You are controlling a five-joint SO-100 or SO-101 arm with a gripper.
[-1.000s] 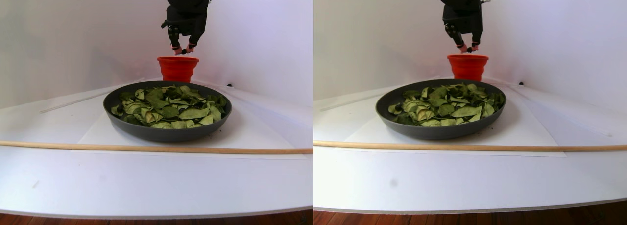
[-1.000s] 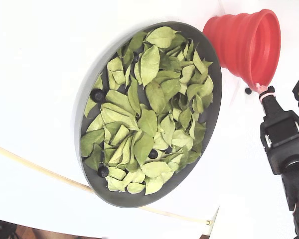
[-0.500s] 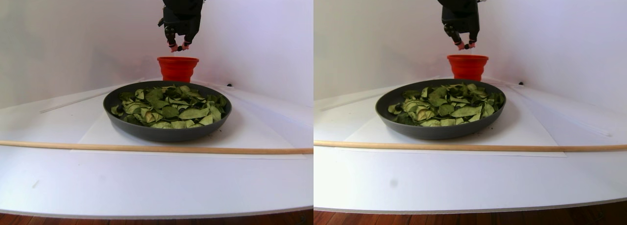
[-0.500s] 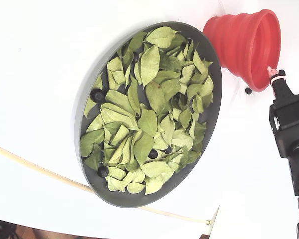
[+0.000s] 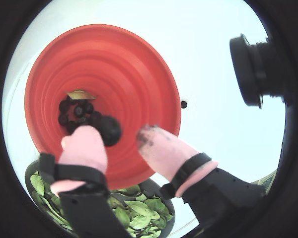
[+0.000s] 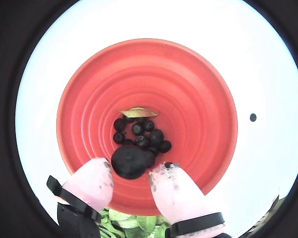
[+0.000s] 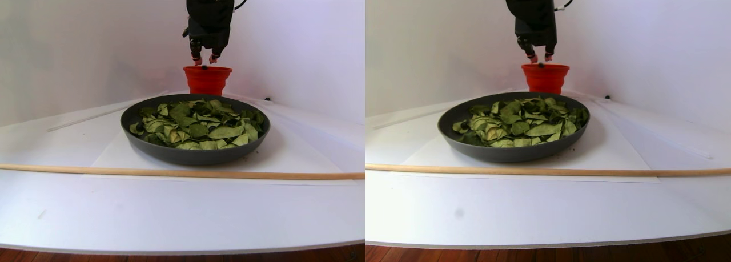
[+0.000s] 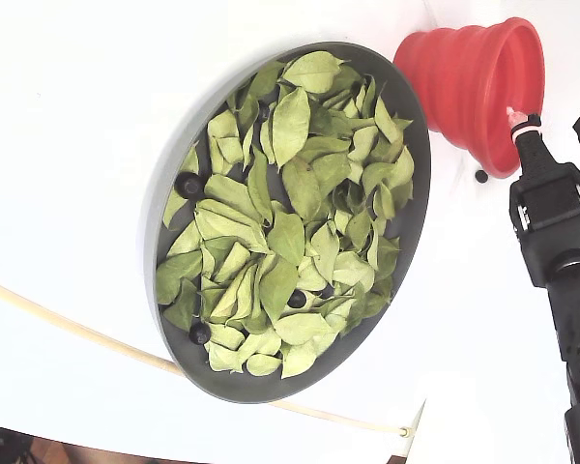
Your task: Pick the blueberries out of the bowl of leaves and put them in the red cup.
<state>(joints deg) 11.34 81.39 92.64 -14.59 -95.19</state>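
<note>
1. Three blueberries (image 8: 188,184) show among the leaves (image 8: 290,237) in the fixed view, well left of the red cup (image 8: 464,82): one by the bowl's (image 8: 420,203) left rim, one low in the middle and one near the bottom edge.
2. Your bowl lies just left of the red cup in the fixed view, its rim close beside the cup's wall. I cannot tell whether they touch.
3. Look into the red cup in both wrist views and you see a cluster of berries (image 6: 141,134) on its floor, with one stray leaf (image 6: 137,112) lying at the cluster's far edge.
4. Your gripper (image 6: 131,176) hangs over the red cup's mouth with its pink-tipped fingers (image 6: 92,181) parted by about a berry's width. A single berry (image 6: 130,162) sits at the inner edge of the left-hand fingertip, with a clear gap between it and the other finger (image 5: 161,146) in a wrist view. I cannot tell whether it is stuck to that tip or already falling.
5. On the stereo pair view the gripper (image 7: 205,60) is straight above the red cup's rim (image 7: 207,69), and a dark speck (image 7: 204,67) shows just over that rim.
6. Just below the red cup in the fixed view, a small black dot (image 8: 480,176) lies on the white table (image 8: 68,116).
</note>
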